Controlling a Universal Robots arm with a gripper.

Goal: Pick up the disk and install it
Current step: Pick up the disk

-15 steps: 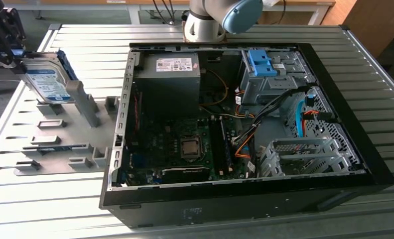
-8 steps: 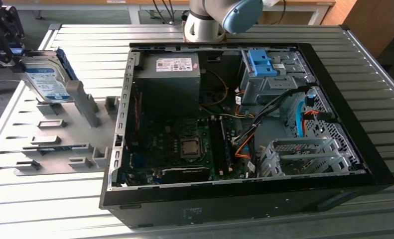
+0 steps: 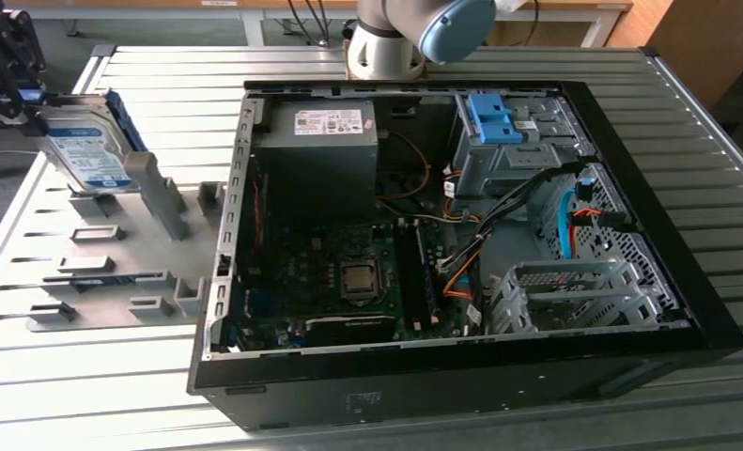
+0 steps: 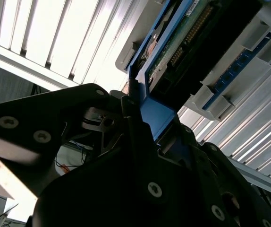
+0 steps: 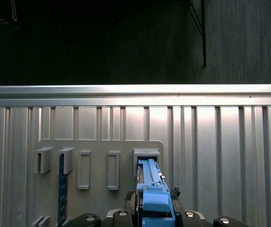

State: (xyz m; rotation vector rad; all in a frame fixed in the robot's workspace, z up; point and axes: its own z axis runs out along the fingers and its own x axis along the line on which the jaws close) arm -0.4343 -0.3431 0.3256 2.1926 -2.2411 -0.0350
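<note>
The gripper (image 3: 23, 99) is closed on the disk (image 3: 89, 155), which stands on edge at the far end of a gray holder plate (image 3: 108, 310) on the ribbed metal bench (image 3: 158, 66), at the exterior view's left. The disk's white-and-blue label faces the camera there and its blue rail (image 3: 123, 117) runs along the upper side. In the first wrist view the disk (image 5: 152, 191) shows edge-on between the gripper's (image 5: 149, 216) black parts, its end at one of the plate's slots (image 5: 146, 153); whether it is clear of that slot cannot be told. In the second wrist view the gripper (image 4: 142, 120) clamps the blue rail (image 4: 156, 113), with the disk's green circuit board (image 4: 182, 40) beyond. Gray posts (image 3: 158, 193) rise from the plate between the disk and the open computer case (image 3: 672, 310), whose side wall (image 3: 227, 235) stands just beside the plate. Inside the case lie a black box with a white sticker (image 3: 327, 141), a motherboard (image 3: 361, 279), a blue bracket (image 3: 490, 117), a metal cage (image 3: 572, 291) and loose cables (image 3: 465, 268). A thin blue strip (image 5: 61, 189) sits in another slot. The arm's base (image 3: 403, 38) stands behind the case.
</note>
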